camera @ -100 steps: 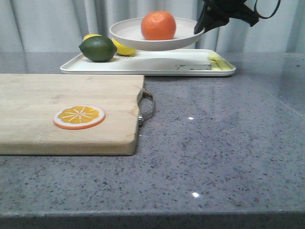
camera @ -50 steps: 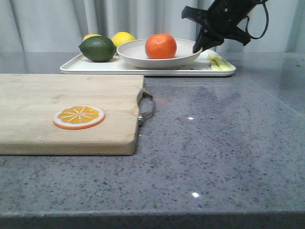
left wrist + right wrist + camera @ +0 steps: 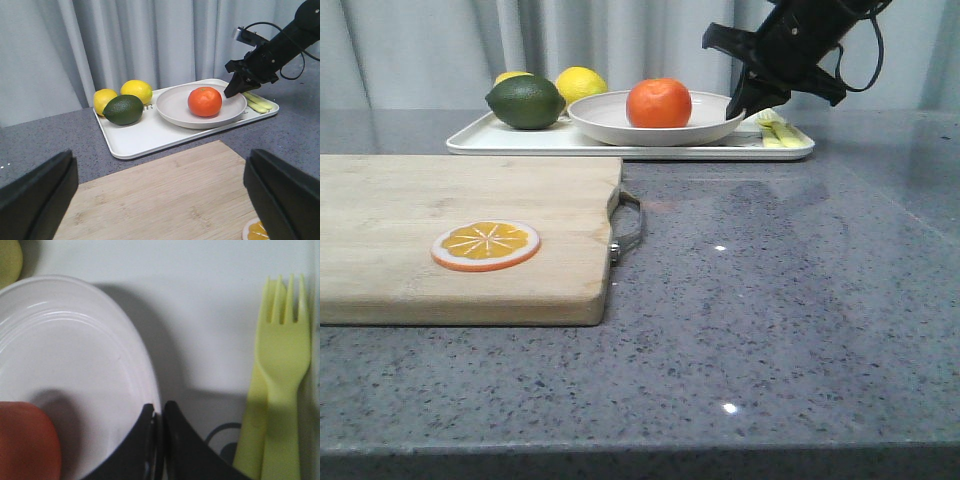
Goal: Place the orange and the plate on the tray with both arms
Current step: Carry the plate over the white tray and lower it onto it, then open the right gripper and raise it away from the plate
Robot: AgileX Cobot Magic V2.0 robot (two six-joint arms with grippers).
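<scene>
Right end effector (image 3: 738,108) is closed on the rim of the plate (image 3: 610,115), which sits on the tray (image 3: 520,140) with the orange (image 3: 658,103) inside, so if you pull away before opening, the plate may tip and the orange roll out.

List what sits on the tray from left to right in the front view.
Lemon, mostly hidden behind the lime → lime → another lemon → orange, sitting in the plate → right gripper pinching the plate's rim → fork, all on the tray.
</scene>
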